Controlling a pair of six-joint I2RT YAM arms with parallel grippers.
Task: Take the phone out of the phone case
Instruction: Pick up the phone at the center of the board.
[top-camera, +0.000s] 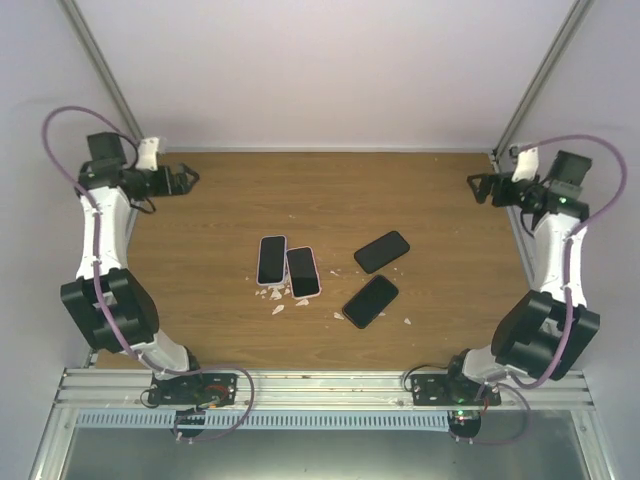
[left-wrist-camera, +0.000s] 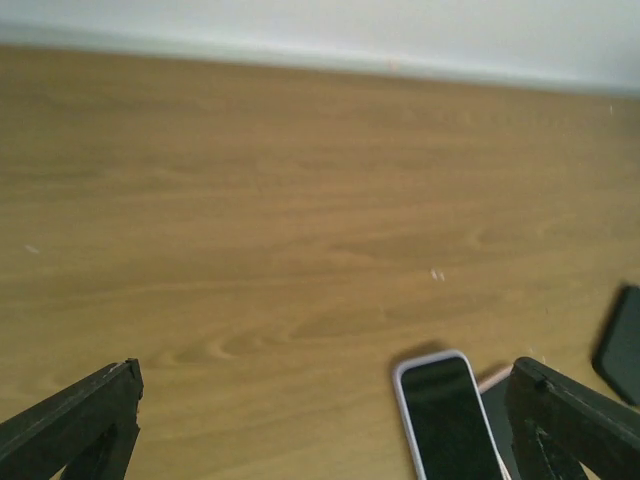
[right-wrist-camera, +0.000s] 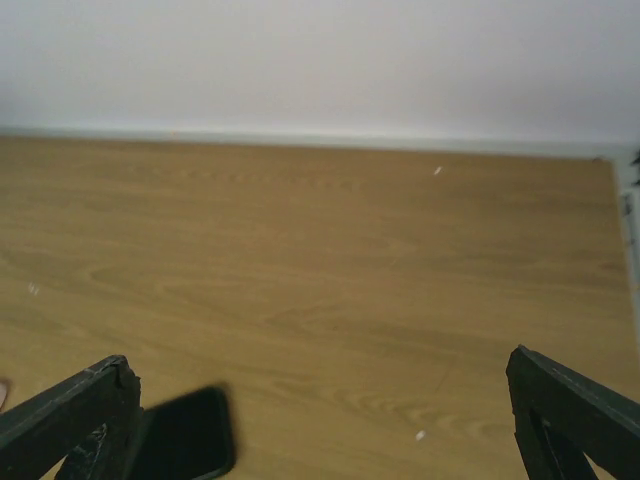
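White-cased phone (top-camera: 271, 259), flat on wooden table (top-camera: 200, 210)

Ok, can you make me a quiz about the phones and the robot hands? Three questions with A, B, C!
1. Where do the white-cased phone and pink-cased phone lie?
A) side by side, mid-table
B) in a gripper
C) on the arms' bases

2. How many phones are on the table?
A) two
B) four
C) seven

3. The left gripper and right gripper are:
A) both shut on phones
B) one open, one shut
C) both open, empty

Answers:
1 A, they sit next to each other near the centre.
2 B, those two plus two black phones.
3 C, both spread wide at the far corners, holding nothing.
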